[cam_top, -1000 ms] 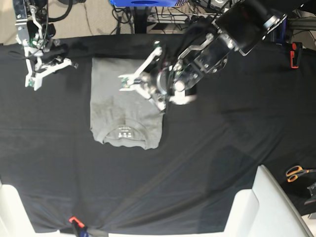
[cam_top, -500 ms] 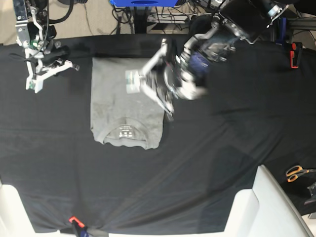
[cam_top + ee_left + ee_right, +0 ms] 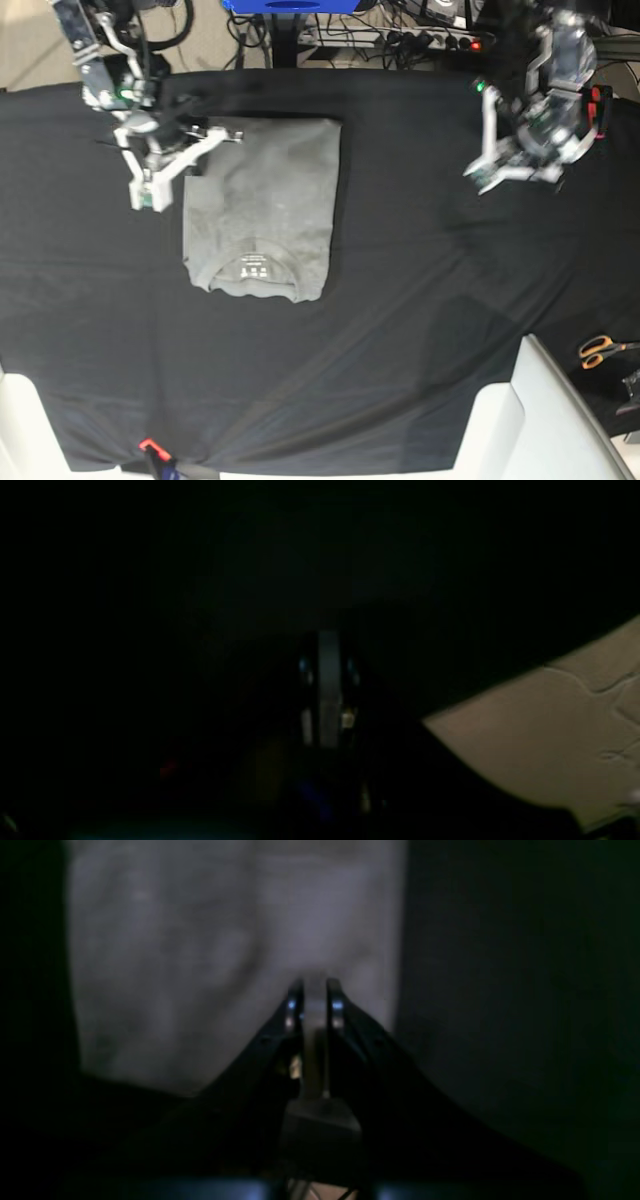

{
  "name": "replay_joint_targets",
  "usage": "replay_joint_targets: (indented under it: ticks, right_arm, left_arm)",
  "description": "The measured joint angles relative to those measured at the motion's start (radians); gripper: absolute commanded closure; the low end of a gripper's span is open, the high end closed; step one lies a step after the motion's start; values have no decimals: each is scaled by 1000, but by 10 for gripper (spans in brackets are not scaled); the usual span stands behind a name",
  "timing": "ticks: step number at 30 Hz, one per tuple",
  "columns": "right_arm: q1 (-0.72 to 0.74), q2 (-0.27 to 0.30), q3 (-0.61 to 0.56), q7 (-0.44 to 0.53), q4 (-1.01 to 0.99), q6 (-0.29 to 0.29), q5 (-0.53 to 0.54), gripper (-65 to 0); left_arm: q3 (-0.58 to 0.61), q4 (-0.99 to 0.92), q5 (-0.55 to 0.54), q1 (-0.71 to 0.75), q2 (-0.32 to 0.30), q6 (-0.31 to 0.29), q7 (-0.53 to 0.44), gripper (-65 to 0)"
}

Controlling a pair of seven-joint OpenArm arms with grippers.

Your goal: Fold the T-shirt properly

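Base, shirt: lying on the cloth (image 3: pixel 420 300), long axis running toward the collar (image 3: pixel 253 268)
Base, nearer arm: right, hanging over the shirt's (image 3: pixel 265 190) far left corner
Left wrist, gripper (image 3: pixel 329 690): pressing together, facing dark cloth
Right wrist, gripper (image 3: pixel 315 1040): pressing together, pointing over shirt

Black cloth (image 3: pixel 400 330) spread across the table, orange-handled scissors (image 3: pixel 603 350) lying near its right edge in the base view, a red-and-black tool (image 3: pixel 157 452) at the bottom edge, left of centre, and pale white panels (image 3: pixel 492 425) showing at both lower corners of the cloth.
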Motion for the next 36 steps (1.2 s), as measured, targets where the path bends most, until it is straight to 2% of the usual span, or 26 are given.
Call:
replay_joint_targets:
  ticks: [2,6,17,20,25,28,32,36]
  right_arm:
    - [10,-2,-5,2,-31,3,4,0]
    - [1,6,-4,2,-53,-5,3,0]
    - [-33,12,56,24,-128,6,2,0]
    - [-58,14,73,-13,-61,-9,0,0]
    - [-152,77,138,-9,141,-17,-2,0]
    - [-210,81,197,-114,208,-44,-5,0]
    - [-338,79,336,-268,311,-46,5,0]
    - [-460,81,387,-347,309,-46,0,0]
  left_arm:
    - [-58,-1,-43,38,1,0,-18,0]
    - [-87,-1,-134,52,11,0,-21,0]
    - [-82,-1,-134,54,43,0,-21,0]
    - [-87,35,-134,82,54,5,-16,0]
    - [-89,225,-142,221,66,7,-21,0]
    - [-87,269,-137,313,82,7,-23,0]
    - [-89,270,-136,432,129,7,-28,0]
    - [-83,239,-137,543,140,7,-28,0]
